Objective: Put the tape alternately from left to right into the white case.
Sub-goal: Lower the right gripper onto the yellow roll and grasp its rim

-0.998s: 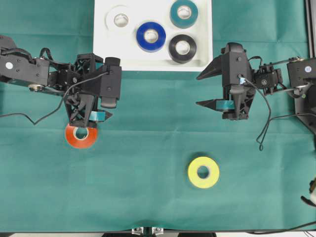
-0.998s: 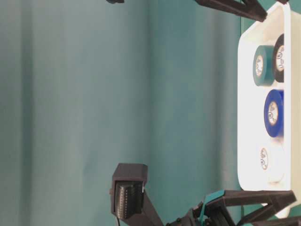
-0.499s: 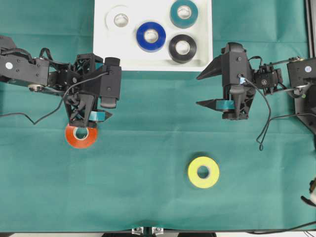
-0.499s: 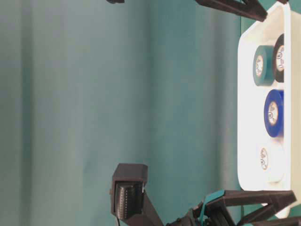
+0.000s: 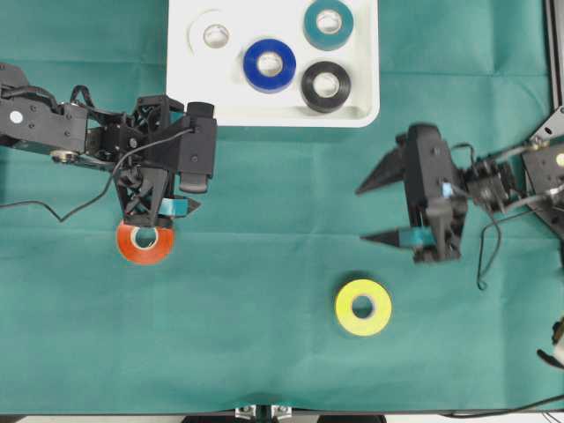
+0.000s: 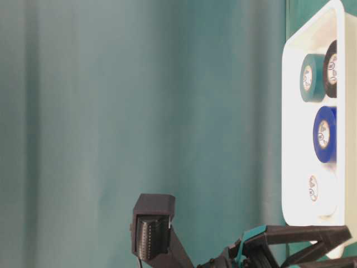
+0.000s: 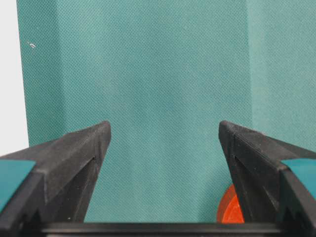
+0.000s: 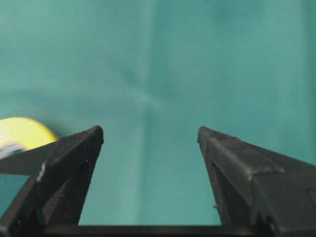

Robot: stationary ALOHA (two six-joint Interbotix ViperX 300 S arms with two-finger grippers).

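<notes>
All six tape rolls are seen lying flat in the overhead view, holes facing up; being rings, no long axis can be assigned. The white case [image 5: 273,110] is set with its long side running left to right at the top middle of the cloth. Four rolls are held in it: the white roll [image 5: 211,34] at upper left, the blue roll [image 5: 270,64] just below and right of it, the teal roll [image 5: 328,23] at upper right, and the black roll [image 5: 325,85] beneath the teal one. All four show pale cores.

The orange-red roll [image 5: 145,243] is found on the cloth at left, partly covered from above by the left gripper [image 5: 159,196], whose jaws are spread wide with nothing between them. The yellow roll [image 5: 363,307] lies apart at lower middle. The right gripper [image 5: 377,211] is held above and to the right of it, jaws likewise wide apart and empty.

The work surface is covered by a green cloth [image 5: 264,352], faintly creased. In the table-level view a plain green backdrop [image 6: 111,111] is recorded.
</notes>
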